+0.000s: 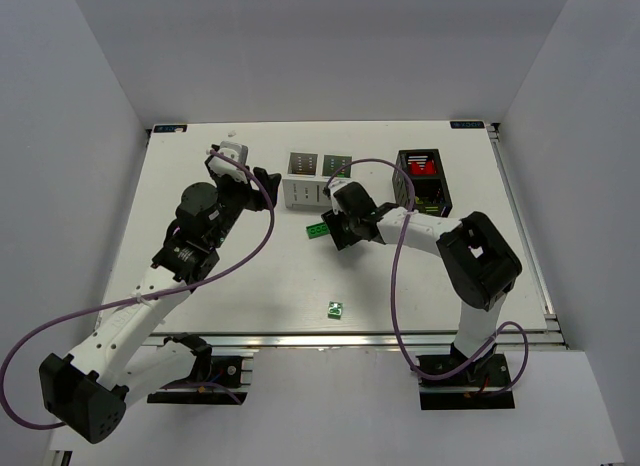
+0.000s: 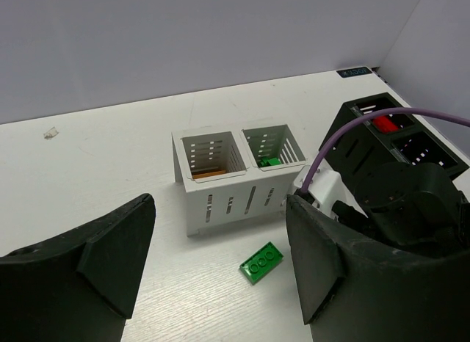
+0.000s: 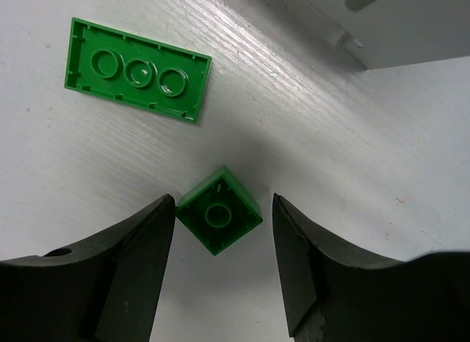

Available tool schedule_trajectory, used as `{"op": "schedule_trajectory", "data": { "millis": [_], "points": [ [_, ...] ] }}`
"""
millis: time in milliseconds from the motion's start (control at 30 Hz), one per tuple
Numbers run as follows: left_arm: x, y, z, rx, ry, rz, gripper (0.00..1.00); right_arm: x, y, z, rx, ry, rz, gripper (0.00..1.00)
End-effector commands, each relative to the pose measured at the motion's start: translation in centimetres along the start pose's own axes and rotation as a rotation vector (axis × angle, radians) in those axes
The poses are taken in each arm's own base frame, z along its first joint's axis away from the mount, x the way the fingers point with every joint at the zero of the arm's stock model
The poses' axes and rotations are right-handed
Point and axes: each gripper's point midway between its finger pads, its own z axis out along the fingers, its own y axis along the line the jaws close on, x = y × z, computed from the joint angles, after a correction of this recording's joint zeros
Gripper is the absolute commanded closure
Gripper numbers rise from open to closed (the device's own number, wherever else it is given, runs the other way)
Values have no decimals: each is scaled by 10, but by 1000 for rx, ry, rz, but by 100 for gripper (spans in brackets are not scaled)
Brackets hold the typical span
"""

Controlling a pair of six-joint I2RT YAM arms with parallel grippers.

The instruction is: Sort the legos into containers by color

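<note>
My right gripper (image 3: 224, 243) is open, low over the table, with a small square green lego (image 3: 219, 219) lying upside down between its fingers; the left finger (image 3: 139, 261) is at one corner of it. A longer green lego (image 3: 137, 68) lies upside down just beyond it, and it also shows in the top view (image 1: 317, 231) and the left wrist view (image 2: 261, 262). My left gripper (image 2: 220, 283) is open and empty, hovering left of the white container (image 1: 302, 191). The black container (image 1: 410, 191) holds a red lego (image 1: 423, 169).
Another green lego (image 1: 336, 309) lies near the table's front edge. In the left wrist view the white container (image 2: 220, 206) holds a yellowish lego (image 2: 209, 174) in its left compartment and a green one (image 2: 270, 163) in its right. The right arm (image 2: 411, 202) stands beside it.
</note>
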Motion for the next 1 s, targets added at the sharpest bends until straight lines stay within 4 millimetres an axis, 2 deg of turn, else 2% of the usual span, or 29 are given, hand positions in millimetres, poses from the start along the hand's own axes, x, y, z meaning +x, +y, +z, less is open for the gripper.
{"op": "schedule_trajectory", "data": {
  "millis": [0,333,900,967],
  "points": [
    [-1,-1,0,9,-7,-2,18,0,1,3,-8,-4,10,39],
    [0,-1,1,8,-4,0,18,9,0,9,-7,24,0,31],
    [0,-2,0,15,-5,1,18,10,3,9,-29,28,-9,37],
    [-1,-2,0,15,-8,1,18,10,3,8,-34,29,-16,41]
  ]
}}
